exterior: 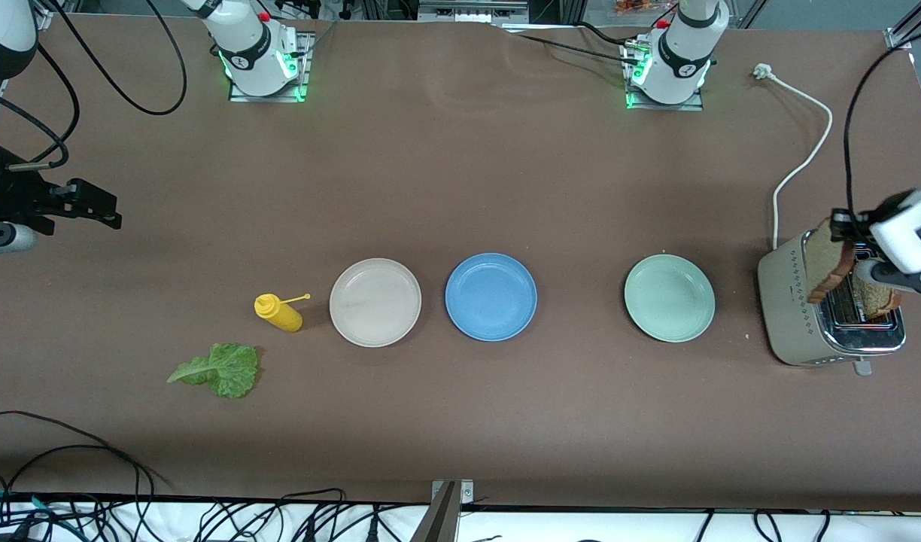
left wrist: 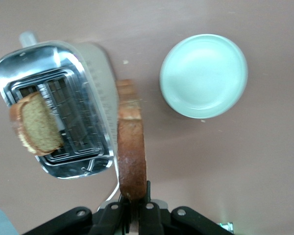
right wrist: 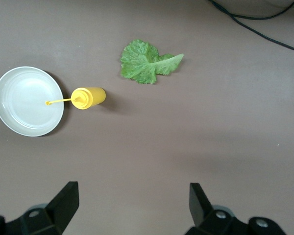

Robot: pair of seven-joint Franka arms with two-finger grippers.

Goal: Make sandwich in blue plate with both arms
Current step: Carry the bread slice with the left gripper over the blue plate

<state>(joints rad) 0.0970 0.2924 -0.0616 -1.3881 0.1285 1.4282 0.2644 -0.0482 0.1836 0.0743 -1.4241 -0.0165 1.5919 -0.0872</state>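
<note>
Left gripper (left wrist: 134,208): hanging in the air over the toaster (exterior: 788,316), jaws clamped on the crust edge of a slice of brown bread (left wrist: 131,147), which is dangling on edge beside the toaster's slots. Second bread slice (left wrist: 36,125): sitting tilted in a toaster slot, its upper part sticking out. Toaster: standing at the left arm's end of the table, its white cord (exterior: 803,147) running away from the front camera toward a plug (exterior: 763,71). Pale mint-green plate (exterior: 669,297): lying bare near the toaster, toward the table's middle. Blue plate (exterior: 490,296): lying bare at the table's middle, between the mint-green plate and the cream-white plate (exterior: 375,302), the three forming a row. Yellow squeeze bottle (exterior: 279,313): standing upright just beside the cream-white plate, nozzle pointing at that plate. Lettuce leaf (exterior: 221,369): lying flat near the bottle, nearer to the front camera. Right gripper (right wrist: 132,203): waiting in the air over bare table at the right arm's end, fingers spread wide, gripping nothing.
</note>
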